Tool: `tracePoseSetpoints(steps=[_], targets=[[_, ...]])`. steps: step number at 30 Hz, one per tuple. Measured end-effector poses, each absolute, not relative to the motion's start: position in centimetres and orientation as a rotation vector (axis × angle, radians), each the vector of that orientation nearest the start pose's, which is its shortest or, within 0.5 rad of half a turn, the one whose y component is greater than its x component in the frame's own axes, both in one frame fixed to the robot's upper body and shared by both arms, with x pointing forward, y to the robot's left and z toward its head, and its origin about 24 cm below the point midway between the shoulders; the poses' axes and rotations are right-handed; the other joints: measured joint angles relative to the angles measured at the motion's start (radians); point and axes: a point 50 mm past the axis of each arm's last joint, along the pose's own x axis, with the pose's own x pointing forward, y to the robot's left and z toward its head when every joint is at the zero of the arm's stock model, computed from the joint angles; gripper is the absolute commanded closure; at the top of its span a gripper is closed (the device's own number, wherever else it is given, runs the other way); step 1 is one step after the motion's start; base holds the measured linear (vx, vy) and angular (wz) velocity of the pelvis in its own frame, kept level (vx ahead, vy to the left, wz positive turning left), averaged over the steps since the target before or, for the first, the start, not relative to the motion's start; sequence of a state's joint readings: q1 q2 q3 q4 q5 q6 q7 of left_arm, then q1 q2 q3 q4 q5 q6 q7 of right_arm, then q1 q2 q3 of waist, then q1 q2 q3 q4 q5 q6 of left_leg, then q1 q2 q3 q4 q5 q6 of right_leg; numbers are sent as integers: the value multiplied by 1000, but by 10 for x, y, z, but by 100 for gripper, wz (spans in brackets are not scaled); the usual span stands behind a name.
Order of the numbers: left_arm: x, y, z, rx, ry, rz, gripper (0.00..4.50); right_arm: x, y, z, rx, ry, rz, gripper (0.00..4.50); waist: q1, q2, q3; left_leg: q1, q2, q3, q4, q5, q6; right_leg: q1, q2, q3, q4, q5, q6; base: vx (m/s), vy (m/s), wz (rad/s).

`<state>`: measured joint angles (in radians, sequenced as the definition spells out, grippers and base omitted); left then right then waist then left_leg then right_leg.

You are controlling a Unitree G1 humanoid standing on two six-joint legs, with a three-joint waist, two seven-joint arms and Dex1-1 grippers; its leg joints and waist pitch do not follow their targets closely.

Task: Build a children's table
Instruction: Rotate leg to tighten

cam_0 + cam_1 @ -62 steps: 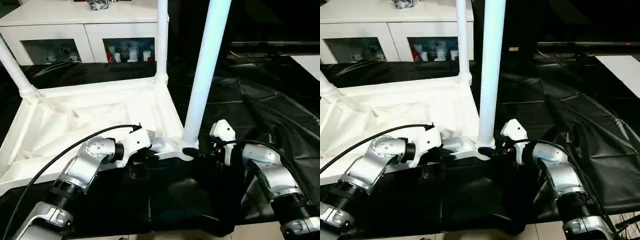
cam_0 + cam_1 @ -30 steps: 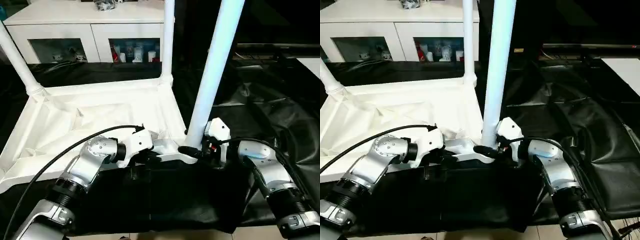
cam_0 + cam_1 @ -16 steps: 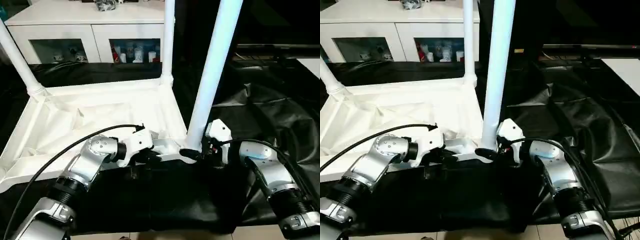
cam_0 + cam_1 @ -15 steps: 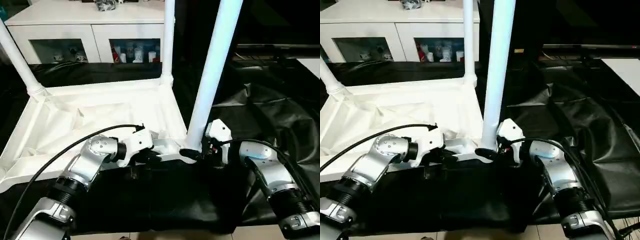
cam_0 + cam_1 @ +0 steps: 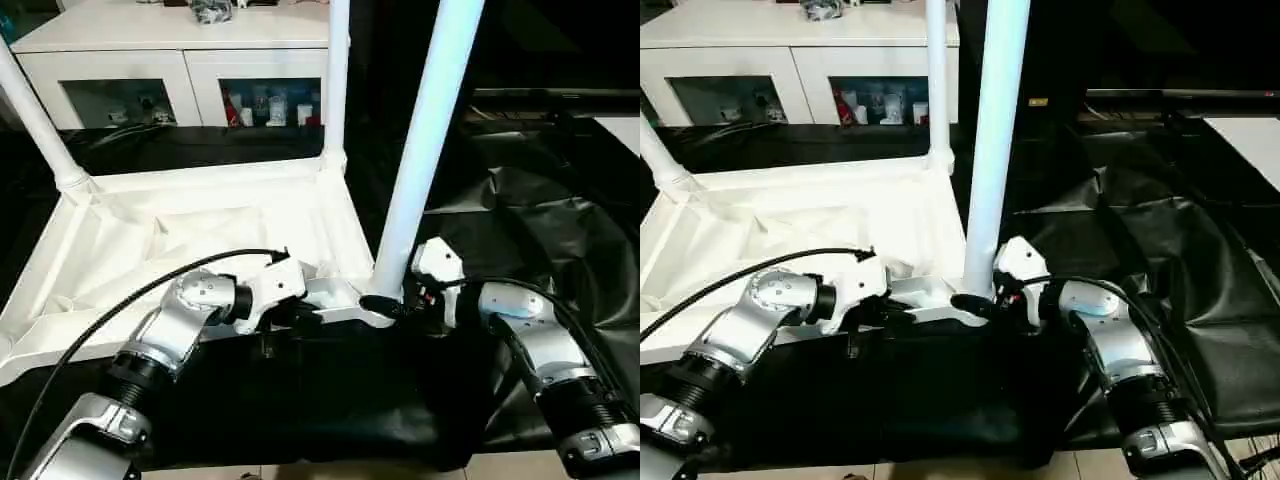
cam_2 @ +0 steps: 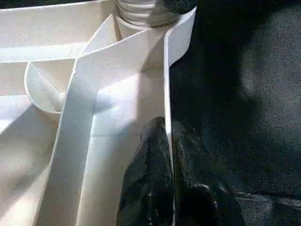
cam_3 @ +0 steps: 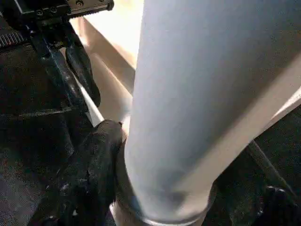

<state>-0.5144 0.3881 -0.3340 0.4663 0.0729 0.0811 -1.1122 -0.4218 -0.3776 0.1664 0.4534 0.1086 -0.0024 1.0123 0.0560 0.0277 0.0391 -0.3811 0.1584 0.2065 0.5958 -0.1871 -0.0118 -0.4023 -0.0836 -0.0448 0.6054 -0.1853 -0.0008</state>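
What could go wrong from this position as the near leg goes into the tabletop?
1. The near leg stands tall in its corner socket, with the right hand around only its base; it could tip if not fully seated.
2. The left hand pinches just the thin rim of the tabletop; that hold could slip under a push.
3. The tabletop lies on a loose black sheet and might slide.

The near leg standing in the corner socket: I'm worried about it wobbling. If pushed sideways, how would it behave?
The near leg is tall, thin and slightly tilted, so it would probably lever at its socket. It looks stiff, hollow and light. The right gripper around its base likely steadies it.
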Motion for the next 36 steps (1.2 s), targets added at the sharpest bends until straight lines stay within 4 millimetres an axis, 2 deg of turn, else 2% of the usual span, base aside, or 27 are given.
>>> tracePoseSetpoints(steps=[6,11,16,18,24,27,30,31,32,34,36], targets=[[305,129,45,510,420,-1285,450,304,-150,49,-263,221,1072,191,-3,-1,0,1,0,0,0,0,0,0,0,0,0,0,0,0,0,0],[312,126,41,478,430,-1193,450,312,-137,38,-177,203,864,191,-19,-3,0,10,-1,0,0,0,-1,7,-1,1,0,-2,3,0,0,0],[320,107,38,458,438,-1124,450,317,-127,32,-137,208,678,192,-23,-4,1,14,-3,-1,-1,-1,-2,8,-4,-1,-7,-3,4,0,0,0],[324,96,38,450,447,-1085,450,323,-124,30,-122,218,563,192,-24,-4,1,14,-3,-3,-1,-1,-2,8,-4,-4,-18,-3,4,0,0,0],[334,68,38,415,487,-980,450,337,-114,32,-90,271,278,192,-26,-2,5,15,-6,-8,-5,-2,-1,20,-10,-18,-50,-3,5,-22,34,-3],[335,65,38,417,491,-975,450,338,-114,33,-101,281,265,192,-26,-2,6,15,-7,-9,-10,-2,-1,23,-11,-22,-66,-3,5,-7,17,-2],[334,65,38,418,490,-978,450,337,-115,33,-93,273,270,192,-24,-2,6,15,-11,-9,-11,-2,-1,23,-12,-20,-68,-3,5,0,0,0],[334,65,39,420,489,-980,450,336,-117,33,-81,266,275,157,-22,-2,6,15,-11,-9,-12,-2,-1,22,-13,-20,-68,-3,5,0,0,0],[334,65,39,421,490,-981,450,336,-118,33,-78,262,278,157,-21,-2,6,15,-11,-9,-13,-2,-1,22,-13,-19,-68,-3,5,0,0,0],[335,69,40,434,481,-986,450,331,-123,36,-54,234,335,122,-20,-2,7,15,-12,-8,-17,-2,-1,21,-13,-19,-67,-3,4,0,0,0],[338,77,42,442,475,-967,450,329,-118,44,-23,193,411,112,-25,-3,7,12,-11,-8,-19,-1,0,20,-13,-19,-62,-1,2,0,0,0]])
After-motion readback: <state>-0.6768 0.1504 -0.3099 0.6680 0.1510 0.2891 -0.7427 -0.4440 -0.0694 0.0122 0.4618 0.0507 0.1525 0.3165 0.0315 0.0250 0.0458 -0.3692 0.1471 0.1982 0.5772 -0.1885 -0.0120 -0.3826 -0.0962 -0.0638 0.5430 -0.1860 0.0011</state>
